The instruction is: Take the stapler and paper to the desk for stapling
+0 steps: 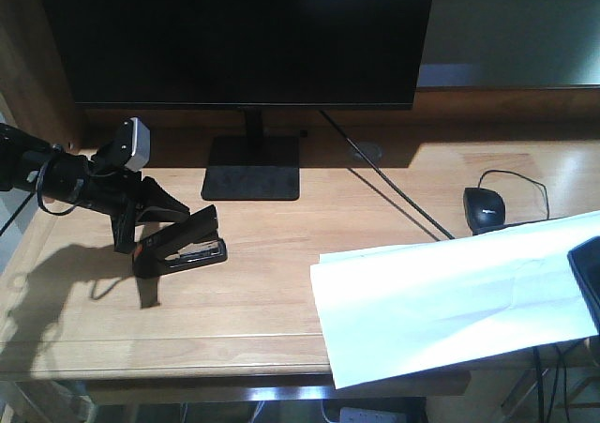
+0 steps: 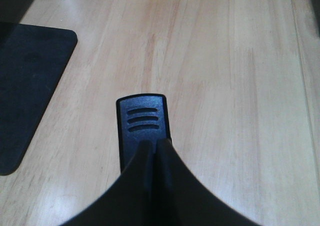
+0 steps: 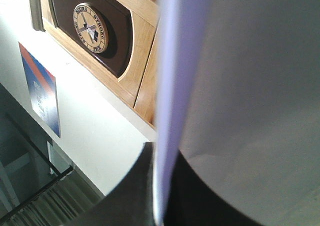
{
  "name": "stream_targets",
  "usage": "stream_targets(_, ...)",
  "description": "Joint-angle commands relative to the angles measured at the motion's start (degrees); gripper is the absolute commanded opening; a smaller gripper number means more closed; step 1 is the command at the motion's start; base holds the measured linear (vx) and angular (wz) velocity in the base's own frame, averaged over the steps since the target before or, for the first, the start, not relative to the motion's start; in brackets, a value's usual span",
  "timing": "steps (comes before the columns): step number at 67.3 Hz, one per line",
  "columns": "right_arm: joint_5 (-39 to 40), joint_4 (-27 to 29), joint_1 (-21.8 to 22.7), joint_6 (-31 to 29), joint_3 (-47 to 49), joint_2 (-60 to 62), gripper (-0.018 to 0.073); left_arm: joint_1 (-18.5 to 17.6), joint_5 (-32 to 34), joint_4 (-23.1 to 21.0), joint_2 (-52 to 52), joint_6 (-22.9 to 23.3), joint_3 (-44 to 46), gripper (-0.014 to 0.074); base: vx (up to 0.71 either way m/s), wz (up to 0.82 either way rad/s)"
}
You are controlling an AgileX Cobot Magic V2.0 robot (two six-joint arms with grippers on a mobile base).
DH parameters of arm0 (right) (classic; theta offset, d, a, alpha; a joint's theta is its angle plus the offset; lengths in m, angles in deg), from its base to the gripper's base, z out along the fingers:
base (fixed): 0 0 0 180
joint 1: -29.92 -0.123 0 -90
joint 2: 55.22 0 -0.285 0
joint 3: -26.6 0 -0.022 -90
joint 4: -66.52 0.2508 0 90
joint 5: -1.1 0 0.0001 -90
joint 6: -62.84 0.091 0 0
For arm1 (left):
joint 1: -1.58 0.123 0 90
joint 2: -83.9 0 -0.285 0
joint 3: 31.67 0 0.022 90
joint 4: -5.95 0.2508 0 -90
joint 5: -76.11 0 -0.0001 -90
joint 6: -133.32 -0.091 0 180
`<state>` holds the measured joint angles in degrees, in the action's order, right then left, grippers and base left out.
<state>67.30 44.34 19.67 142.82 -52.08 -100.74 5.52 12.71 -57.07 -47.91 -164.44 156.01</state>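
Note:
The black stapler (image 1: 183,243) rests on the light-wood desk (image 1: 262,296) at the left, its upper arm tilted up and an orange patch at its near end. My left gripper (image 1: 157,228) is shut on it; in the left wrist view the fingers (image 2: 137,171) meet over the stapler's slotted black end (image 2: 142,118). The large white paper (image 1: 450,296) is held up in the air at the desk's right front. My right gripper (image 1: 586,278) is shut on its right edge, and the right wrist view shows the paper (image 3: 250,85) edge-on between the fingers (image 3: 140,191).
A dark monitor (image 1: 234,38) stands at the back on a flat black base (image 1: 251,168) (image 2: 25,85). A black mouse (image 1: 485,207) with a looped cable lies behind the paper, and a thin dark cable (image 1: 394,198) crosses the desk. A wooden wall plaque (image 3: 92,28) shows.

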Motion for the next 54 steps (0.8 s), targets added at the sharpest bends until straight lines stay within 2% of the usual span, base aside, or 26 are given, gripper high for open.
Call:
stream_targets(1,10.30,0.89,0.01,-0.40,-1.43,-0.05,-0.0001,-0.26,-1.63,-3.17,3.41,0.64,1.37,-0.0008,0.00,0.00)
stream_targets(54,10.58,0.89,0.01,-0.40,-1.43,-0.05,-0.0001,-0.26,-1.68,-3.16,3.41,0.64,1.37,-0.0008,0.00,0.00)
